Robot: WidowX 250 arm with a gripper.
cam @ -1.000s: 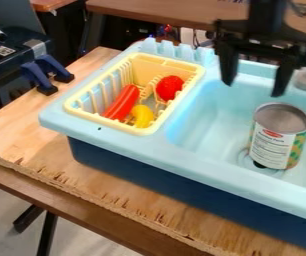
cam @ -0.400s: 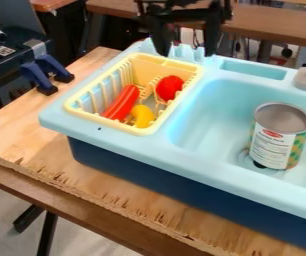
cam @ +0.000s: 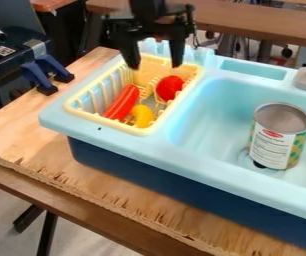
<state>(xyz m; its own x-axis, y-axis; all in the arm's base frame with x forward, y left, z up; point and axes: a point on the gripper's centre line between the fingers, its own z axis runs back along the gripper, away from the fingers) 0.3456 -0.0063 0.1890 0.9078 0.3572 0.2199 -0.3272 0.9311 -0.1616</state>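
Black robot gripper (cam: pixel 156 65) above the far end of a yellow dish rack (cam: pixel 105 121), fingers spread, holding nothing; whether it touches the rack is hard to tell. Inside lie a red sausage (cam: pixel 123 102), a yellow toy (cam: pixel 142 116) and a red ball-like toy (cam: pixel 170 88). A can (cam: pixel 272 145) stands upright in the pale blue sink (cam: pixel 202 162). Judging by the empty grip, any lifting is not yet done.

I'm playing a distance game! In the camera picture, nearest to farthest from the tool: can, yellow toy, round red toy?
1. Round red toy: back of the basket.
2. Yellow toy: basket's front.
3. Can: sink, picture's right.
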